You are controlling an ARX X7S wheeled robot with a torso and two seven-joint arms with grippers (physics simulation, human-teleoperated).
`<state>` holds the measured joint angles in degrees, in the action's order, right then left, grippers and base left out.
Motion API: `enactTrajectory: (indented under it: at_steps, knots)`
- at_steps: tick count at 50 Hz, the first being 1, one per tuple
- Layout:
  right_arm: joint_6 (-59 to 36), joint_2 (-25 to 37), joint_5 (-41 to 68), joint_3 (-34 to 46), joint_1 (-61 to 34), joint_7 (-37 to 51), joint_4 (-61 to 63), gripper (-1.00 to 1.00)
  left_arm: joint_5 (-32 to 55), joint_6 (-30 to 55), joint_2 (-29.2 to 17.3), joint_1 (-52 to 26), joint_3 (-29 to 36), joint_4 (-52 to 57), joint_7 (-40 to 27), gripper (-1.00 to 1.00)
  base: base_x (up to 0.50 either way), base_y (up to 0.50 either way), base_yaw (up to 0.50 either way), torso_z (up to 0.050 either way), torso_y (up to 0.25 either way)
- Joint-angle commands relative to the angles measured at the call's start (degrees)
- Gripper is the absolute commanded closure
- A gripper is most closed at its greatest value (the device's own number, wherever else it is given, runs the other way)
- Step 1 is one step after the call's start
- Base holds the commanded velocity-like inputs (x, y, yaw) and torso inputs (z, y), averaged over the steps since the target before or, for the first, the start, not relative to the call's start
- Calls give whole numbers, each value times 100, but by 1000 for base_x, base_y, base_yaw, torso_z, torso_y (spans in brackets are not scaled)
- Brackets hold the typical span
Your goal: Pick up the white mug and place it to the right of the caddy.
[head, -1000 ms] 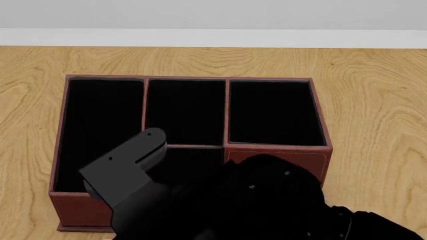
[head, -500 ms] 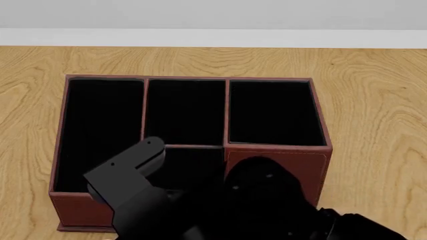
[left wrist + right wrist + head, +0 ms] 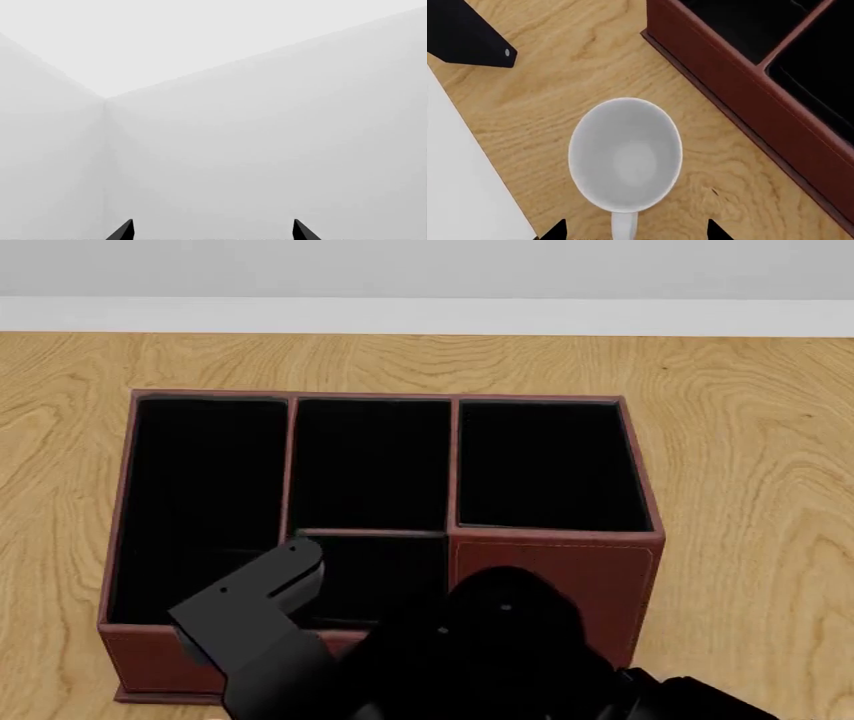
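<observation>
White mug (image 3: 625,154) is sitting upright just ahead of your right gripper (image 3: 634,231), whose jaws are spread open, empty; only the wrist camera is showing it beside the caddy (image 3: 747,95).

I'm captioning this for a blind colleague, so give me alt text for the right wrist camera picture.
An upright, empty white mug stands on a wooden table, seen from straight above, its handle pointing toward the camera between the two dark tips of the open right gripper. The reddish-brown caddy with black-lined compartments sits close beside it, not touching.
</observation>
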<state>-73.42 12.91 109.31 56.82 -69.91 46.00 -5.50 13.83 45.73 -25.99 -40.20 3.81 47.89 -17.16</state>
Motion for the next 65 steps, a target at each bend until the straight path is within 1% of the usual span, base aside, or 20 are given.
enactTrajectory:
  at_steps: [1, 29, 65]
  knots:
    - [34, -37, -135, 94, 66, -163, -85, -100, 12, -43, -5, 38, 2, -27, -12, -100, 0, 0, 0, 0, 0]
    - [120, -118, -507, 330, 192, -638, -287, -100, 7, -250, -10, 118, 24, -179, -31, -100, 0, 0, 0, 0, 0]
    - [200, -262, -779, 657, 247, -972, -582, -100, 43, -432, -60, 288, -44, -261, -51, -100, 0, 0, 0, 0, 0]
